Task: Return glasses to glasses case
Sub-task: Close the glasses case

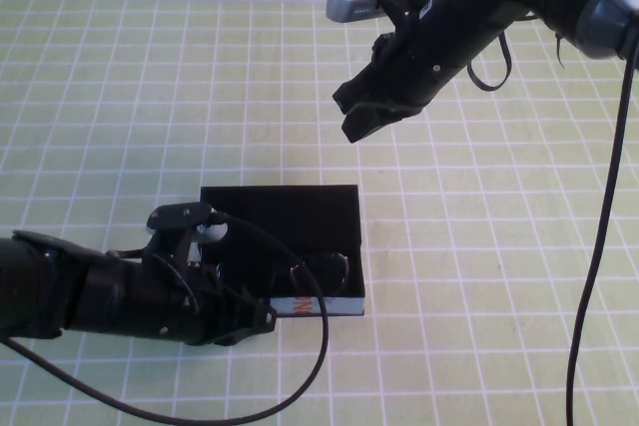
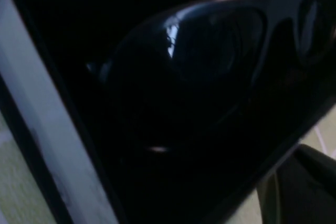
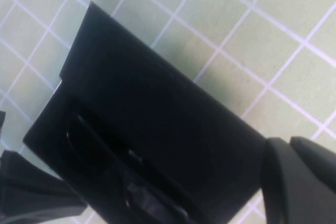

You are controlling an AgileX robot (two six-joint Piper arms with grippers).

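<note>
The glasses case (image 1: 285, 209) lies open in the middle of the table, its flap lid laid flat on the far side and its printed light blue front edge (image 1: 315, 305) facing me. The black glasses (image 1: 321, 271) lie inside it. They fill the left wrist view (image 2: 210, 51), next to the case's pale wall (image 2: 58, 145). My left gripper (image 1: 252, 320) is low at the case's near left corner, beside the front edge. My right gripper (image 1: 359, 115) is shut and empty, raised well above the table beyond the case. It looks down on the case (image 3: 157, 93) and glasses (image 3: 105, 161).
A green mat with a white grid (image 1: 479, 246) covers the table. The left arm's cable (image 1: 318, 356) loops along the near side of the case. The right arm's cable (image 1: 599, 246) hangs at the right.
</note>
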